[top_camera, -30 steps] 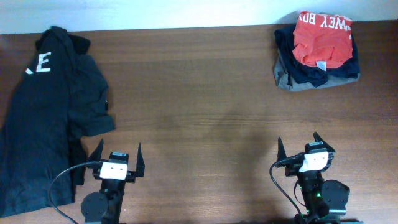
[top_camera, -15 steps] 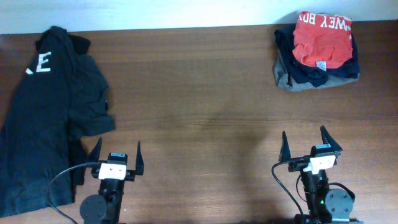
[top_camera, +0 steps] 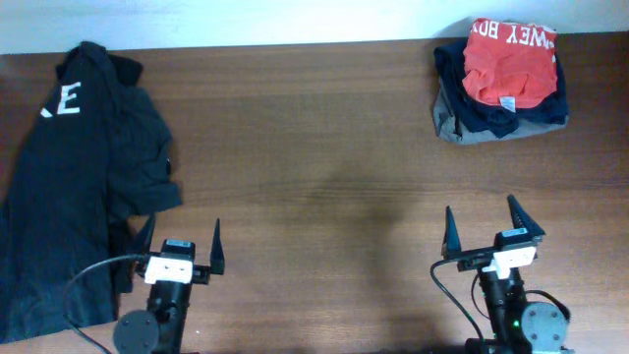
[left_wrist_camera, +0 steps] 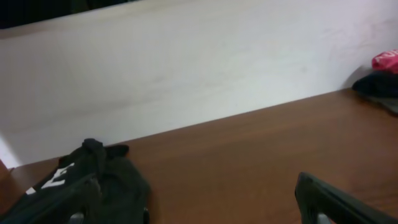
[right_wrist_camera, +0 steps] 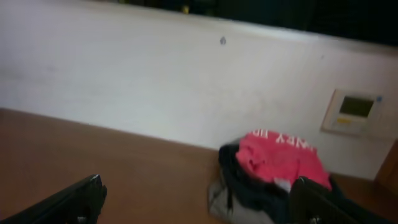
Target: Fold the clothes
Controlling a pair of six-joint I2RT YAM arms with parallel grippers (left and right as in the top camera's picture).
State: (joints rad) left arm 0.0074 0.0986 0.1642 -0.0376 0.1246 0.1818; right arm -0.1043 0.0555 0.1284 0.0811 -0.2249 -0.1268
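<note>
Clothes (top_camera: 79, 197): overhead, one large dark T-shirt, unfolded and rumpled, spread over the left end of the table (top_camera: 314, 147), with white lettering (top_camera: 61, 100) towards the table's far edge. A folded stack (top_camera: 501, 84), orange-red garment on top of dark and grey ones, sits at the table's far right corner. The left gripper (top_camera: 183, 234) is at the table's near edge just beside the shirt, fingers spread wide and holding nothing. The right gripper (top_camera: 481, 218) is at the near edge on the right, likewise spread and empty. Left wrist view: the shirt (left_wrist_camera: 99, 183) lies bunched on the table's left, a pale wall (left_wrist_camera: 186, 74) beyond the far edge, and the stack is partly visible far right. Right wrist view: blurred; the stack (right_wrist_camera: 273, 168) is on the table's far side, with a wall panel (right_wrist_camera: 356, 107) above it.
</note>
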